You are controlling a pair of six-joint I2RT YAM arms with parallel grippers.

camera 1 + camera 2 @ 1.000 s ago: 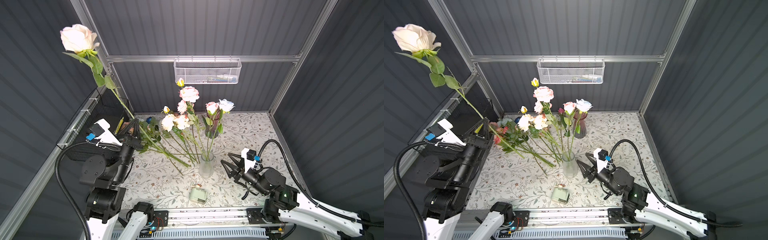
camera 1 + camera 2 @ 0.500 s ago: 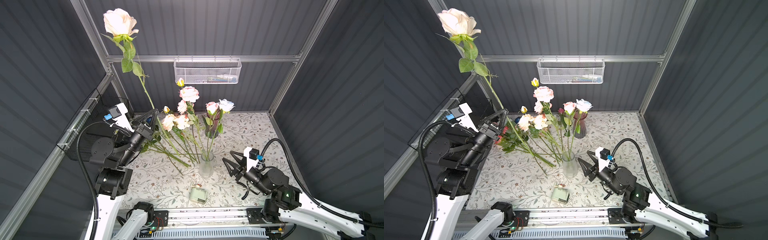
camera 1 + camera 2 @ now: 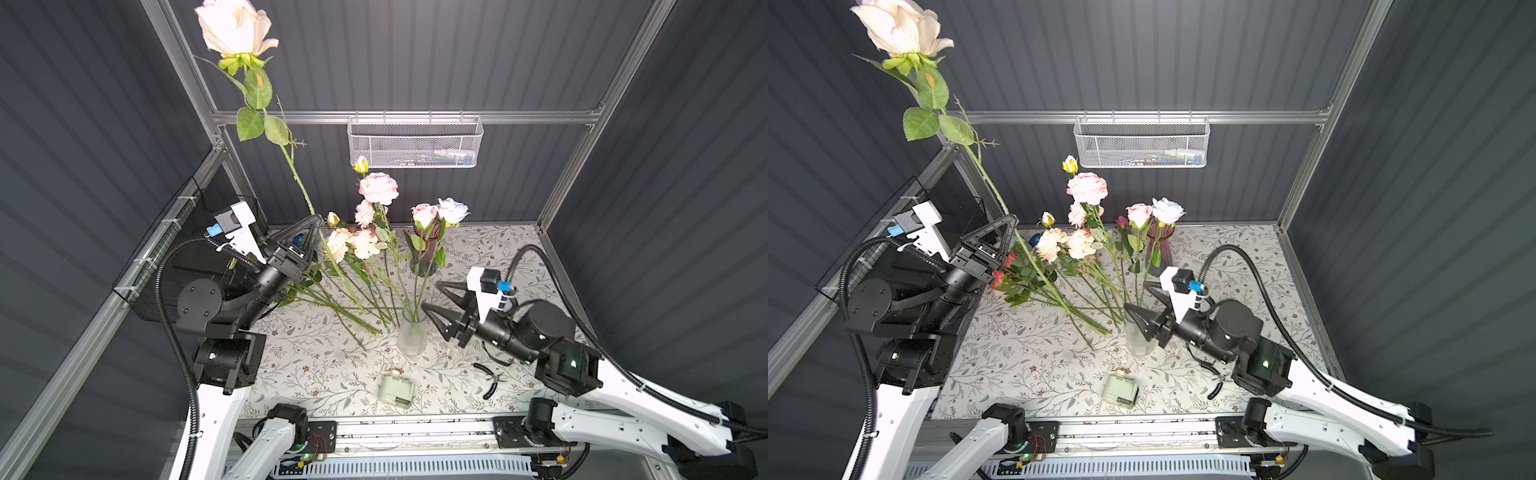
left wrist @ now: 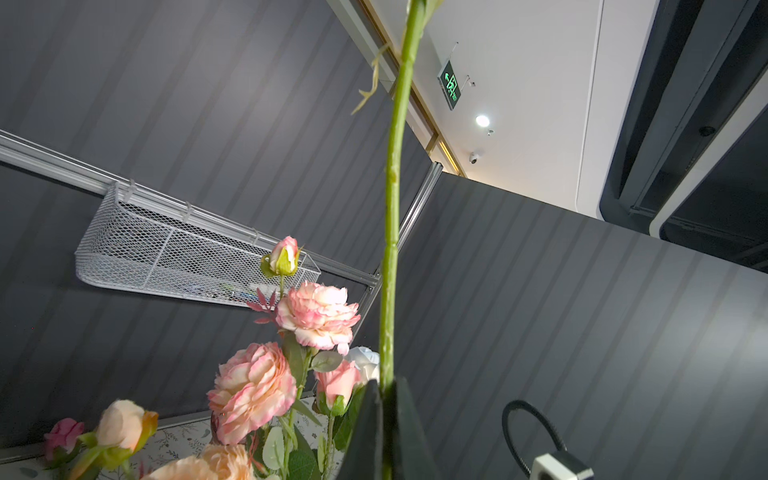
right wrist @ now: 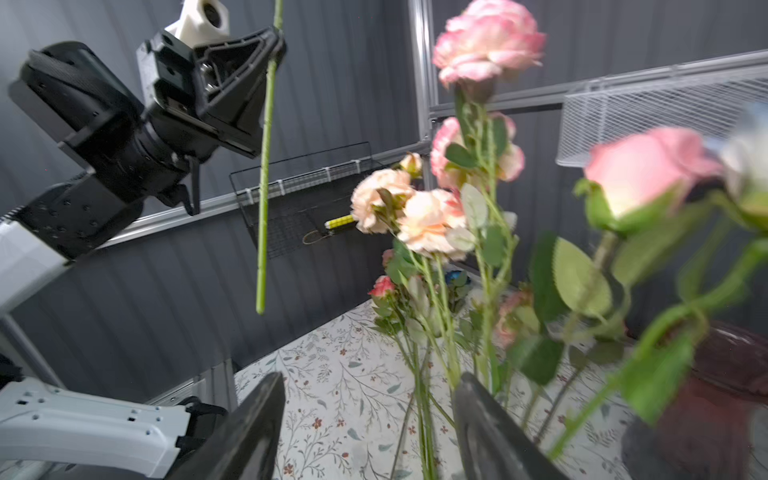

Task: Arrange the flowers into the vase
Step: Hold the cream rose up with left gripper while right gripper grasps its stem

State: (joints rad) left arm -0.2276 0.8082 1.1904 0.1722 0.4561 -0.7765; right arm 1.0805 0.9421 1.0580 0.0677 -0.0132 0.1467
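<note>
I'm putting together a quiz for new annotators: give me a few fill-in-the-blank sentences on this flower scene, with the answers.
1. The left gripper clamps the cream rose by its ____.
2. The right gripper stands ____, holding nothing, beside the clear vase.
3. The pliers lie on the table near the ____ arm.

Missing words: stem; open; right
</note>
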